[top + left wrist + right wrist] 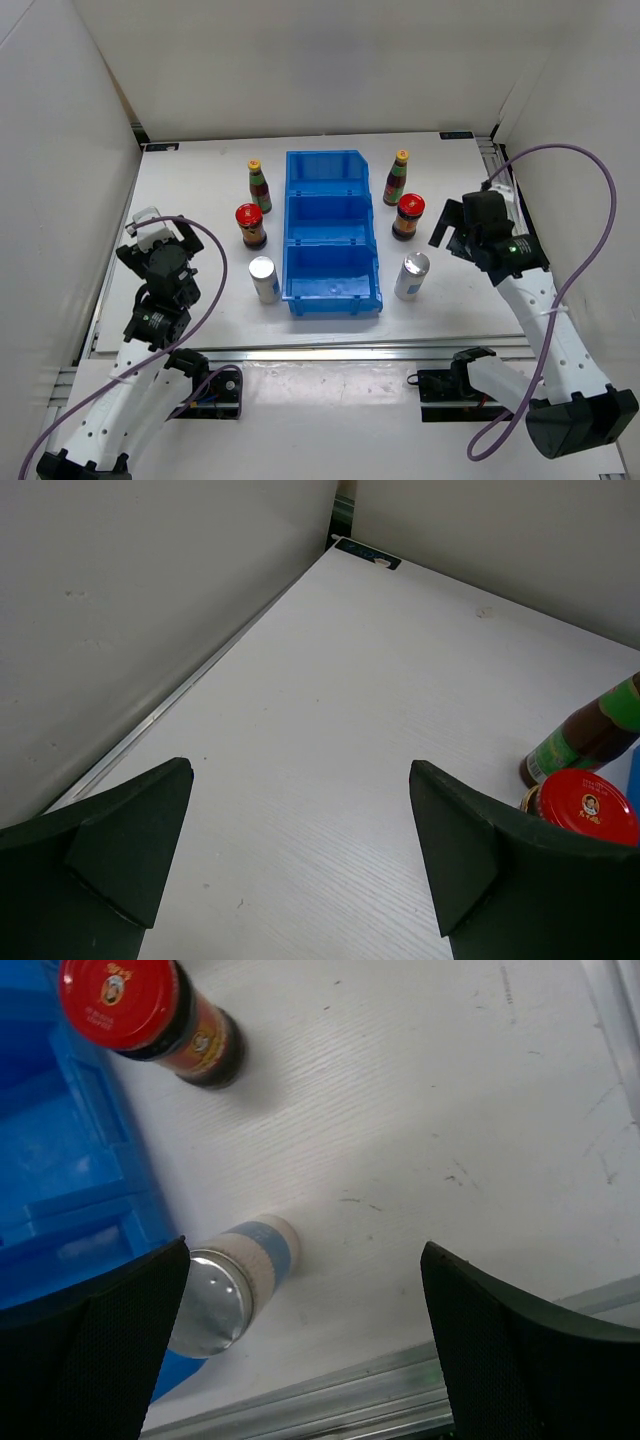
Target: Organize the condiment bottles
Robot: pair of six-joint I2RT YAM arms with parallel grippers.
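The white silver-topped cylinder [411, 276] is stood upright just right of the blue bin's [333, 297] near compartment. It is found binward of the right gripper [445, 225], whose jaws are spread. The left gripper [160, 228], likewise spread, is placed far off.

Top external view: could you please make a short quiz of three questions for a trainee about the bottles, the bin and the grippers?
1. How many condiment bottles stand on each side of the blue bin?
2. True or false: the left gripper and the right gripper are both open and hold nothing.
3. Right of the bin, which stands nearest the arms? A yellow-capped bottle; B red-lidded jar; C white silver-topped cylinder.
Key: 1 three; 2 true; 3 C.
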